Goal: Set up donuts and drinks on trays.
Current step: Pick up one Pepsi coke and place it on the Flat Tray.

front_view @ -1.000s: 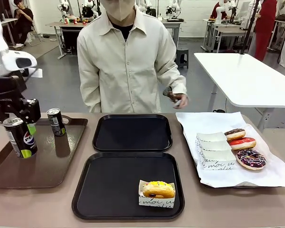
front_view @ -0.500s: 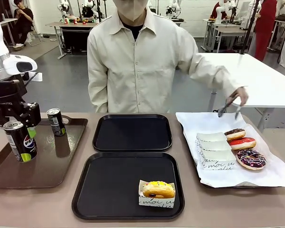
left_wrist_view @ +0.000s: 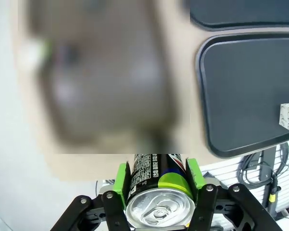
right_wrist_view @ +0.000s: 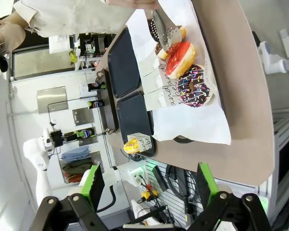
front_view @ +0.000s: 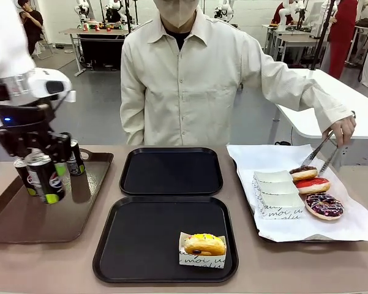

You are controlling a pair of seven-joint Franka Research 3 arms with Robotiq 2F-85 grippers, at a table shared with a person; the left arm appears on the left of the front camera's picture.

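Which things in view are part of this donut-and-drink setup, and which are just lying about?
Job: soda can in left hand; second can; near black tray; far black tray; boxed yellow donut; chocolate donut; red donut; sprinkled donut; white boxes; tongs.
Lying about: brown tray and paper-lined tray, supply holders only; white side table.

Black far tray (front_view: 171,171) and near tray (front_view: 147,239) mid-table, the near one carrying a boxed yellow donut (front_view: 204,244). Three iced donuts (front_view: 313,184) right; can (front_view: 47,179) upright in the air, left.

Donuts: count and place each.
4. Yellow ring donut boxed on the near black plastic tray; chocolate, red and purple-sprinkle donuts on the white paper. Boxes may hide more.
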